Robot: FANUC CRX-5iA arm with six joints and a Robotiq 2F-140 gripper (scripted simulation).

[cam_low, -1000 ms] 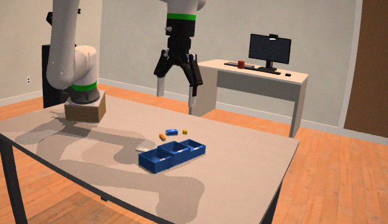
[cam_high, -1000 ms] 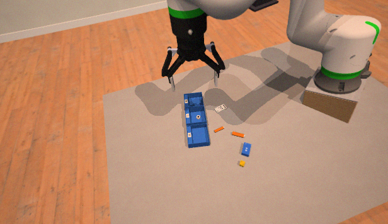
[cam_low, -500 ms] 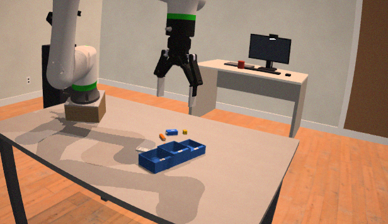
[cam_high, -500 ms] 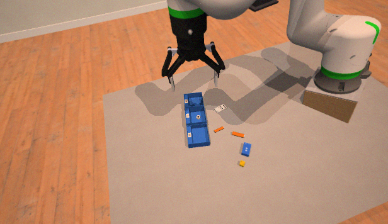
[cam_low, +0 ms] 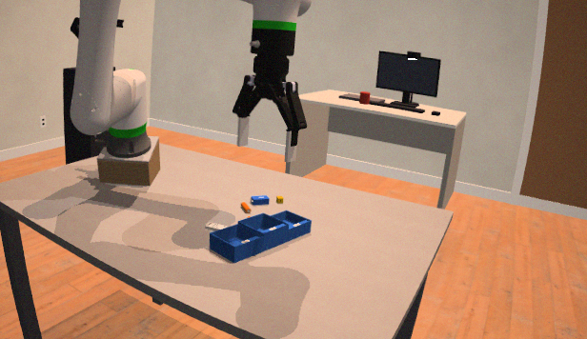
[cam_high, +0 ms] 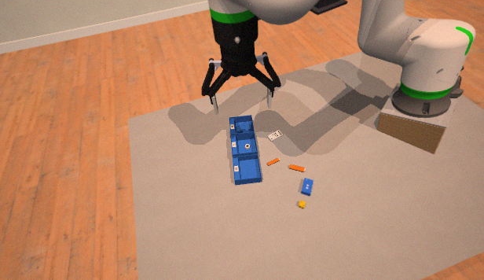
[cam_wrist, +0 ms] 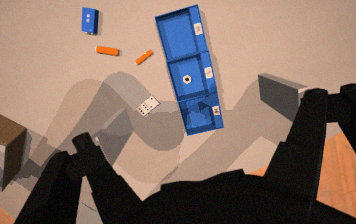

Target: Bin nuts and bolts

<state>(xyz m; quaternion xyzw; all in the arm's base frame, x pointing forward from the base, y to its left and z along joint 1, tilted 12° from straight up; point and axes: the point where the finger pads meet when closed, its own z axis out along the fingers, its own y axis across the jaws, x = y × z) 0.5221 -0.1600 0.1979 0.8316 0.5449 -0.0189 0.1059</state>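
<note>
– Gripper (cam_high: 242,106) in the top view: how does it stand?

– Fingers spread fully, nothing between them, touching nothing. It hangs high over the table (cam_high: 353,232), above the bins' end, well away from the base's corner.

– And the task's pieces?

– A nut (cam_high: 247,145) lies in the middle bin (cam_high: 232,161) of the blue row of three. Beside the row, toward the table's middle, lie a domino (cam_high: 275,134), two orange sticks (cam_high: 273,161) (cam_high: 297,167), a blue block (cam_high: 307,186) and a yellow cube (cam_high: 302,204).

– Exterior view?

– Same: jaws wide and bare, far above the table. The bins stand flat.

– Wrist view?

– It looks down on the row. Each bin has a white tag, too small to read, so which is S cannot be told. The end bin nearest the gripper holds a dark shape that cannot be made out.

– How should the step go?

– It looks like picking a target. Whether the sticks are bolts is unclear, so settle that and the S tag first. Then, if a stick is a bolt, move over it and drop straight down, jaws across its short side, clear of the bin wall and the domino.
</note>
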